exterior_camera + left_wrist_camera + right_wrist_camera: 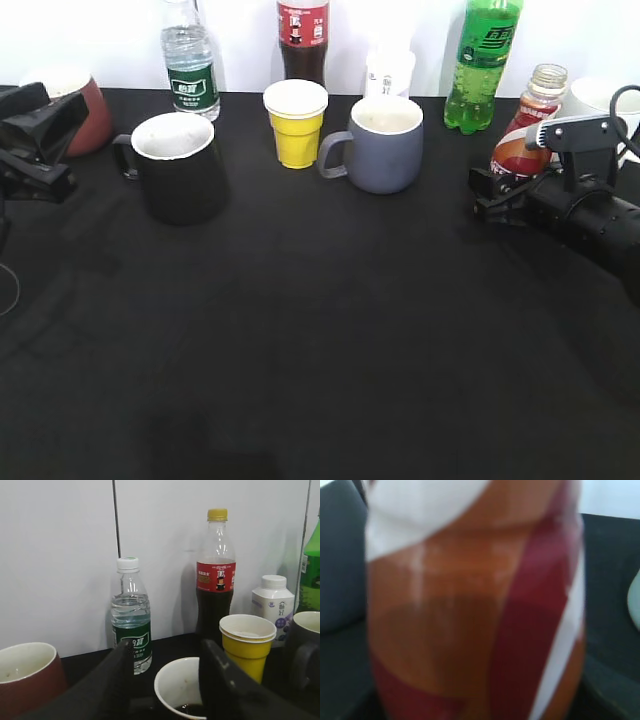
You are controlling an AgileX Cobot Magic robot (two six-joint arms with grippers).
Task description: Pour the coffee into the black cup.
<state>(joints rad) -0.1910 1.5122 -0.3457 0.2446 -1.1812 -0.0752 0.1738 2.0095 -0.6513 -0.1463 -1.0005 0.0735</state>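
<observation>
The coffee bottle (527, 130) stands upright, uncapped, well to the right of the black cup (180, 166). It is small, clear and curvy, with a red-orange and white label, its lower part holding brown liquid. The glossy black cup sits upright, white inside, handle pointing away from the bottle, with a little dark liquid at its bottom.

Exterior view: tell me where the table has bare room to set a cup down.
The whole front of the table, from the black cup and grey-blue mug to the near edge, is bare. A narrower free patch lies between the grey-blue mug and the right gripper. The back row is crowded: bottles, yellow cup, mugs and the coffee bottle.
</observation>
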